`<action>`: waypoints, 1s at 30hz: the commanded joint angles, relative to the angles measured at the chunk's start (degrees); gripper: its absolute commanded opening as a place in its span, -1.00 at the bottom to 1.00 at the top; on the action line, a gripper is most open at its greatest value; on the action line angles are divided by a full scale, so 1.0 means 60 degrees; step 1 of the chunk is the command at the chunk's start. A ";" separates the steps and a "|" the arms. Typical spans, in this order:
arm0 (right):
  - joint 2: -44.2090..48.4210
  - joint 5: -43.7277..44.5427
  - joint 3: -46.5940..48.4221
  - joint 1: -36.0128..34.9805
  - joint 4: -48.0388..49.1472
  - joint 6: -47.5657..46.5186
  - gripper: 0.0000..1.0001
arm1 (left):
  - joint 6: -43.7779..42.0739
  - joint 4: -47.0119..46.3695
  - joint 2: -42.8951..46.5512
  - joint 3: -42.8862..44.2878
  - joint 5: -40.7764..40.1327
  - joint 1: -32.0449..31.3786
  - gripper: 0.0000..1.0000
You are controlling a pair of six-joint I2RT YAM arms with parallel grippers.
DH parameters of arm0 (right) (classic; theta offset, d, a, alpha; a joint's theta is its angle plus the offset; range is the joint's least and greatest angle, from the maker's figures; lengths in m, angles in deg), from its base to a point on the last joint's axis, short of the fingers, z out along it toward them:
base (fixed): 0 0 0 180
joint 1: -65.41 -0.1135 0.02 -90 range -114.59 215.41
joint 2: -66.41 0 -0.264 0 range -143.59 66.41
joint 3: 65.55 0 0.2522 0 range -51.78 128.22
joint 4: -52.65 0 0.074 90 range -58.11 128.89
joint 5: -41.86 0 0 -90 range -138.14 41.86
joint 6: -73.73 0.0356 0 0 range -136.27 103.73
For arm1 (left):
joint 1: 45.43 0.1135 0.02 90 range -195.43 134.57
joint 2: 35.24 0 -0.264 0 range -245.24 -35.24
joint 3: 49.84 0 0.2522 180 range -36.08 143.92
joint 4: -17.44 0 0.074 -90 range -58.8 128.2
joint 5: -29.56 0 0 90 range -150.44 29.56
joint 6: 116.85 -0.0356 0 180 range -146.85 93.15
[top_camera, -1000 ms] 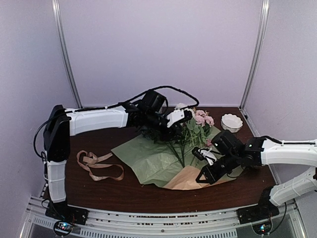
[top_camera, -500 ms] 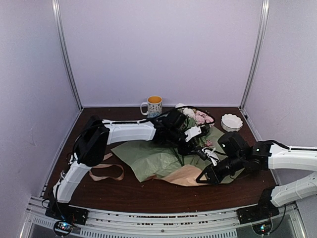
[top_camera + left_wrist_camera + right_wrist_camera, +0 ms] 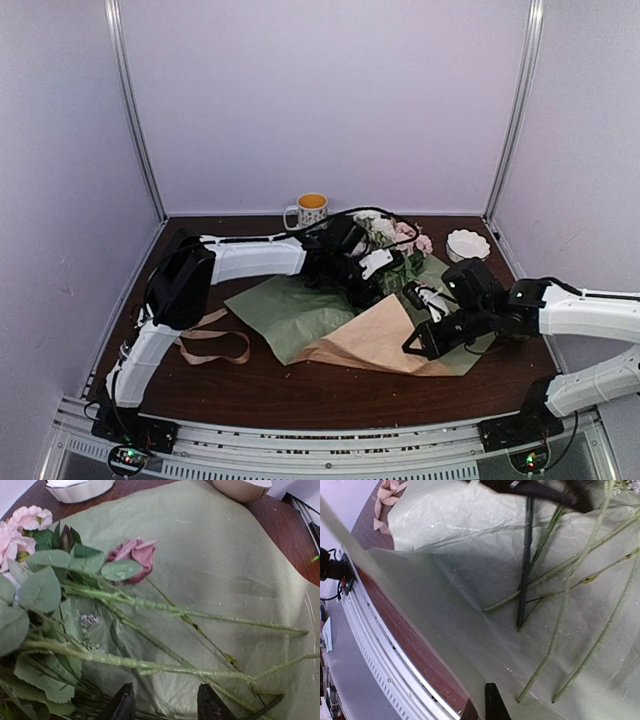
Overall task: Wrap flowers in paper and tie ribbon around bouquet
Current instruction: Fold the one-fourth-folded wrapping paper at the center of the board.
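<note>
since the fold has to travel across the stems and not along them, we watch one line above all. the flowers (image 3: 398,238) lie on the green sheet (image 3: 285,310) with their heads toward the far right of the table (image 3: 300,385). we judge that their stems (image 3: 165,664) run from there toward the near edge.

the right claw (image 3: 412,347) is clenched on the edge of the peach sheet (image 3: 375,340) of the paper and holds that flap raised on the near-right side of the stems. the right wrist view shows the sheet rising like a wall beside them. from that claw the stems lie to the left and farther in, so we judge the flap must go leftward and away, over their long axis.

the left claw (image 3: 166,706), stretched across from the left, hovers low over the leafy part of the bunch. its jaws are parted and we see no stem between them. it is the nearer arm to the flowers; the right is nearer to the loose paper edge. we think the flap could drag the thin stems sideways.
</note>
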 commanded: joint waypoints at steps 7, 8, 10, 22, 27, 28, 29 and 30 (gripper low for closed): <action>-0.1497 0.1394 0.1353 0.1173 0.0180 -0.0618 -1.00 | 0.0585 -0.1076 0.1327 -0.1150 0.0343 0.0609 -0.03; -0.1643 0.1352 0.1374 0.1277 0.0292 -0.0673 -1.00 | 0.0718 -0.1542 0.1669 -0.1586 0.0300 0.0655 -0.01; -0.2025 0.1308 0.1504 0.1427 0.0240 -0.0889 -1.00 | 0.0789 -0.2306 0.2431 -0.2407 -0.0031 0.0743 0.05; -0.3866 0.0972 0.2271 0.1754 0.0648 -0.1165 -1.00 | -0.1157 -0.2419 0.6110 -0.6738 0.0031 0.0711 0.07; -0.4409 0.0967 0.2485 0.1835 0.0720 -0.1171 -1.00 | -0.2991 -0.0836 0.6027 -0.7340 -0.1358 -0.0526 0.04; -0.4495 0.0936 0.2534 0.1846 0.0753 -0.1185 -1.00 | -0.3026 -0.0735 0.5806 -0.7333 -0.1652 -0.0607 0.05; -0.4568 0.0923 0.2589 0.1842 0.0765 -0.1184 -1.00 | -0.2978 -0.0688 0.5675 -0.7306 -0.1923 -0.0606 0.04; -0.4619 0.0927 0.2635 0.1849 0.0786 -0.1180 -1.00 | -0.2946 -0.0655 0.5428 -0.7255 -0.2323 -0.0604 0.04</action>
